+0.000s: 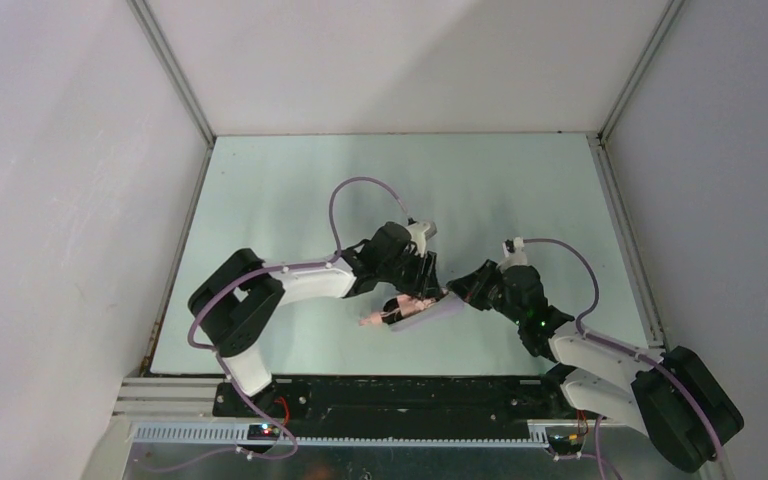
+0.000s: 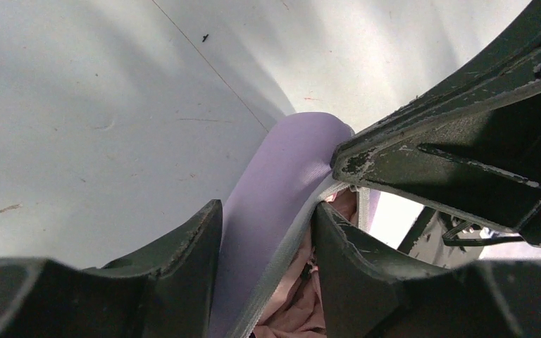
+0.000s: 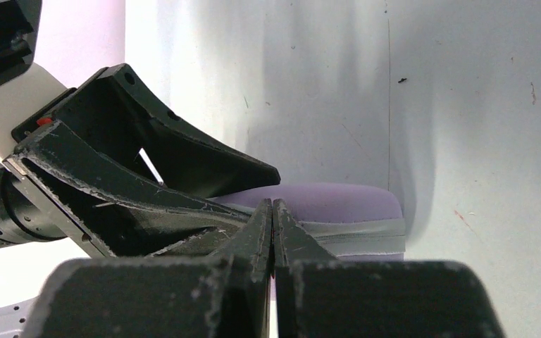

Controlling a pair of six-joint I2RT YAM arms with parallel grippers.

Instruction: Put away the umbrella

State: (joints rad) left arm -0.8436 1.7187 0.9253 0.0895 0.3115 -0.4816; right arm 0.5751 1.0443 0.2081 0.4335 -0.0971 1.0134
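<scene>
The umbrella (image 1: pixel 374 318) shows as pale pink fabric poking out of the left end of a lilac hard case (image 1: pixel 440 307) in the middle of the table. In the left wrist view, my left gripper (image 2: pixel 268 208) straddles the case's (image 2: pixel 276 176) upper half. One finger lies on the lilac outside, the other inside against the grey zipper band and the bunched umbrella fabric (image 2: pixel 299 299). My right gripper (image 3: pixel 272 204) is shut, its tips at the zipper band (image 3: pixel 366 231) on the case's (image 3: pixel 338 201) right end. Nothing shows between its fingers. The umbrella's shaft and handle are hidden.
The pale green table (image 1: pixel 290 200) is boxed in by white walls at the back and both sides, with metal corner posts (image 1: pixel 175 80). Both arm bases sit on the black rail (image 1: pixel 410 395) at the near edge. The two grippers crowd each other over the case.
</scene>
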